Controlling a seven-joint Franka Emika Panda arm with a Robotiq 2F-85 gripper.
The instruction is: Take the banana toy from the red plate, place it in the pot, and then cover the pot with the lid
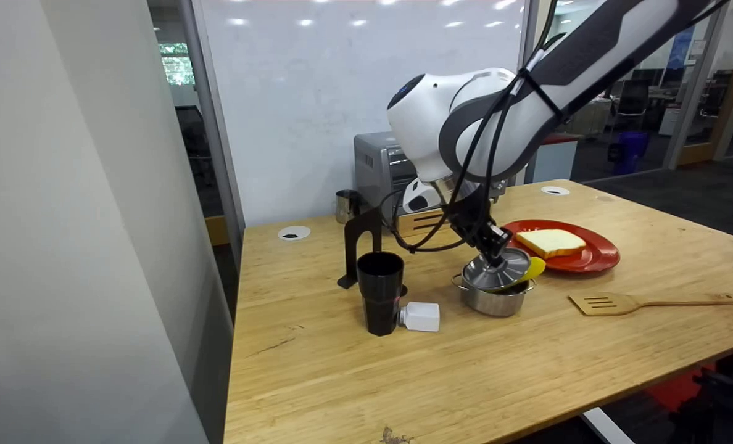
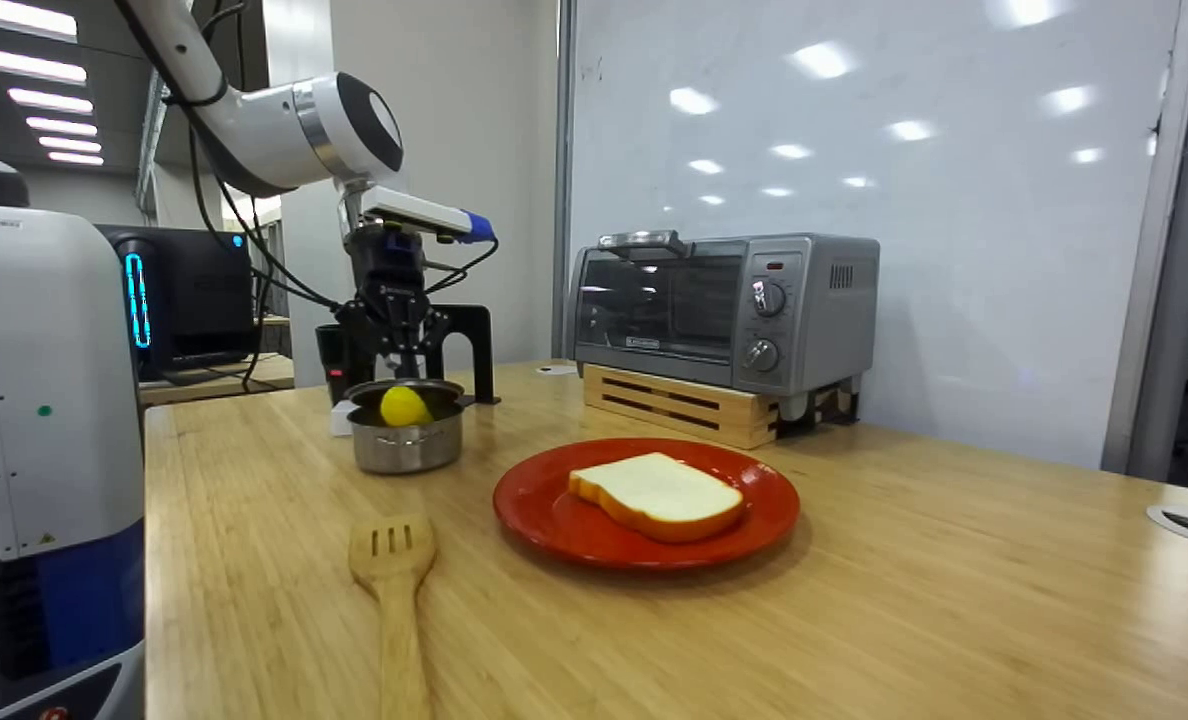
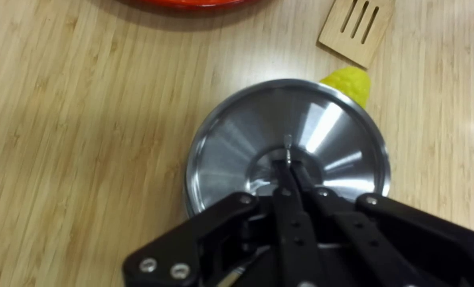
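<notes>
The steel pot (image 1: 496, 303) stands on the table, and it also shows in an exterior view (image 2: 409, 450). The yellow banana toy (image 1: 535, 267) lies in the pot with one end sticking up past the rim; that end shows in an exterior view (image 2: 404, 407) and the wrist view (image 3: 349, 84). My gripper (image 3: 288, 163) is shut on the knob of the silvery lid (image 3: 237, 147). The lid is over the pot, tilted in an exterior view (image 1: 513, 264), with the banana toy's end poking out beside it. The red plate (image 2: 544, 505) holds no banana toy.
A bread slice (image 2: 659, 492) lies on the plate. A wooden spatula (image 1: 613, 302) lies near the pot. A black cup (image 1: 380, 296), a white bottle (image 1: 421, 316) and a black stand (image 1: 350, 253) are on the pot's other side. A toaster oven (image 2: 724, 310) stands at the back.
</notes>
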